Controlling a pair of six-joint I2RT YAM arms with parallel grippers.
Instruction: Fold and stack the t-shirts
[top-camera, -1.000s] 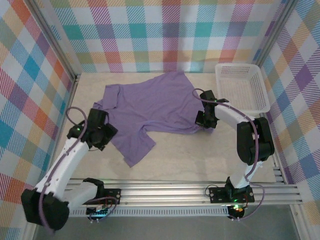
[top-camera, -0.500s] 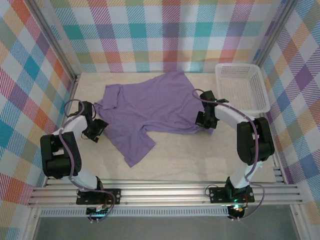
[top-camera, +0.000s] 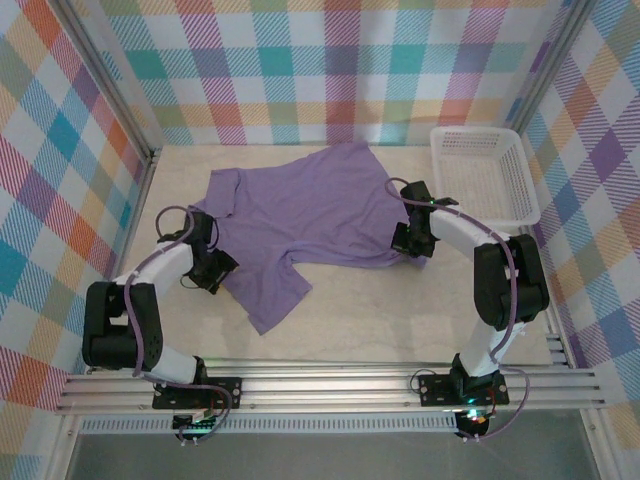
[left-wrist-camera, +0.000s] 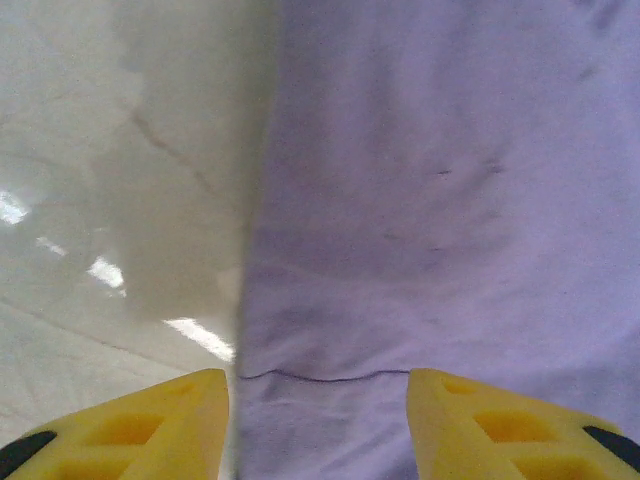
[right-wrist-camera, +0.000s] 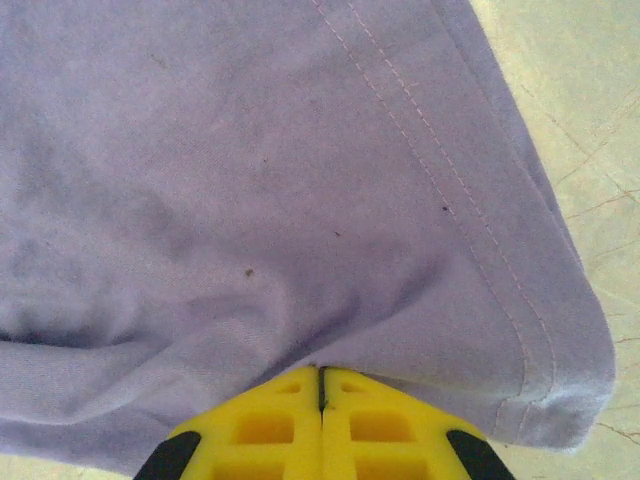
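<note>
lavender fabric covers the middle of the worktop (top-camera: 400, 310): the t-shirt (top-camera: 300, 210) lies spread out and mostly flat. it reaches from near the far edge to the centre, and one part stretches toward the near edge on the left side. a white lattice basket (top-camera: 485, 175) stands in the far right corner, apart from the t-shirt.

the left end effector (top-camera: 214, 270) is at the left border of the t-shirt, low over the worktop. in the left wrist view its yellow fingers (left-wrist-camera: 130, 430) are spread wide apart. one is over the bare worktop and the other over the fabric, and the edge of the t-shirt runs between them. whether the tips touch the surface, i cannot tell.

the right end effector (top-camera: 408, 243) is at the right border of the t-shirt, on the basket side. in the right wrist view its two fingers (right-wrist-camera: 270, 425) are pressed together, and the fabric gathers into small wrinkles just at their tips. it pinches a fold of the t-shirt close to a stitched hem and a rounded corner of the cloth.
</note>
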